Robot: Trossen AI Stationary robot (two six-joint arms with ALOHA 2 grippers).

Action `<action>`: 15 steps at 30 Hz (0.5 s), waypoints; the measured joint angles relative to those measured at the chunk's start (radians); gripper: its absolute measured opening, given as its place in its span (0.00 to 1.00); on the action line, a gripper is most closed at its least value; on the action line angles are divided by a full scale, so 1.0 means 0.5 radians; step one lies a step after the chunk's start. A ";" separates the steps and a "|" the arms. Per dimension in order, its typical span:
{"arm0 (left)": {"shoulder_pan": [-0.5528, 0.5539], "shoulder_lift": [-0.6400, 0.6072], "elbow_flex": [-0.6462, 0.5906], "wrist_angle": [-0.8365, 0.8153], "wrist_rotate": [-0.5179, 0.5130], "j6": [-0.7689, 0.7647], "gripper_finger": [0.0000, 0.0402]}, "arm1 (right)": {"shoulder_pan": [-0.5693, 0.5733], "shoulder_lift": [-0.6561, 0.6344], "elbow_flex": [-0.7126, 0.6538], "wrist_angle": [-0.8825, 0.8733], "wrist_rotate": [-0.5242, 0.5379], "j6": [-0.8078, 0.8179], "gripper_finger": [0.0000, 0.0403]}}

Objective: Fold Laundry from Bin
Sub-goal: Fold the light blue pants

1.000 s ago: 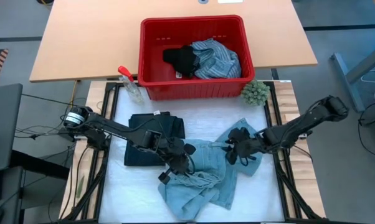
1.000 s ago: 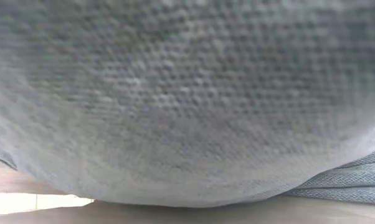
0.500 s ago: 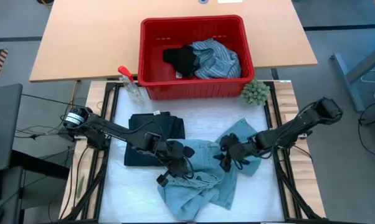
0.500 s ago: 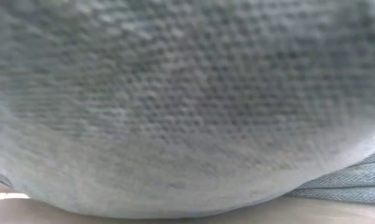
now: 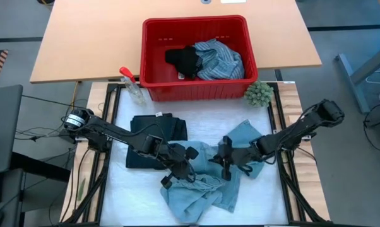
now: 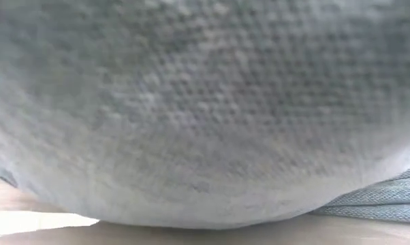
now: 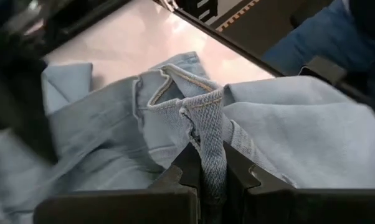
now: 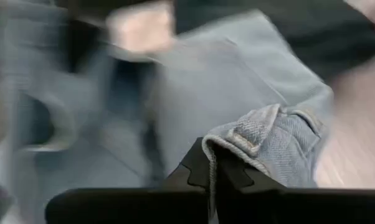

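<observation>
The light blue jeans (image 5: 206,176) lie crumpled on the white table top, and a fold of them fills the low view (image 6: 205,109). My left gripper (image 5: 191,155) and my right gripper (image 5: 221,158) stand close together over the middle of the jeans, each shut on a stitched edge. A dark navy piece (image 5: 153,146) lies folded flat to the left of the jeans. The red bin (image 5: 196,88) stands at the far side. A striped shirt (image 5: 220,60) and a small black piece (image 5: 182,60) lie inside it. My left gripper pinches a narrow stitched band of the jeans (image 7: 210,146) between its two fingers, slanting down from the table's left. The band runs up out of the fingers, lifted a little. The cloth around it is slack on the table. My right gripper pinches a folded, seamed edge of the jeans (image 8: 240,142) between its two fingers, slanting down from the table's right. The edge bulges up just past the fingertips, and the cloth beyond it lies slack.
A green fuzzy ball (image 5: 258,93) sits at the bin's near right corner, and a clear spray bottle with a red trigger (image 5: 132,85) at its near left. Black frame rails (image 5: 279,126) run along both sides of the white top. Bare white surface shows near the front left.
My right gripper has moved toward the table's left, over the jeans and closer to my left gripper. It has rolled, and it has shut on a seamed edge of the jeans. The jeans' right flap still lies where it was. My left gripper has kept its hold.
</observation>
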 joint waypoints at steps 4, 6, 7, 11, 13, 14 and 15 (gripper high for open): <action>-0.014 0.000 0.041 -0.003 -0.039 0.194 0.02 | 0.117 -0.003 0.070 0.014 -0.037 -0.226 0.05; -0.031 0.000 0.085 0.004 -0.045 0.316 0.02 | 0.164 -0.003 0.081 0.032 -0.037 -0.287 0.05; -0.042 0.000 0.107 0.005 -0.052 0.387 0.02 | 0.178 -0.003 0.084 0.049 -0.038 -0.302 0.05; -0.086 0.000 0.172 0.034 -0.132 0.609 0.02 | 0.207 -0.003 0.085 0.070 -0.038 -0.305 0.07; -0.096 0.000 0.187 0.062 -0.136 0.719 0.02 | 0.205 -0.003 0.085 0.082 -0.037 -0.306 0.07; -0.101 0.000 0.187 0.082 -0.140 0.760 0.02 | 0.202 -0.003 0.085 0.089 -0.036 -0.306 0.07; -0.104 0.005 0.187 0.114 -0.146 0.792 0.02 | 0.198 -0.002 0.085 0.093 -0.036 -0.308 0.06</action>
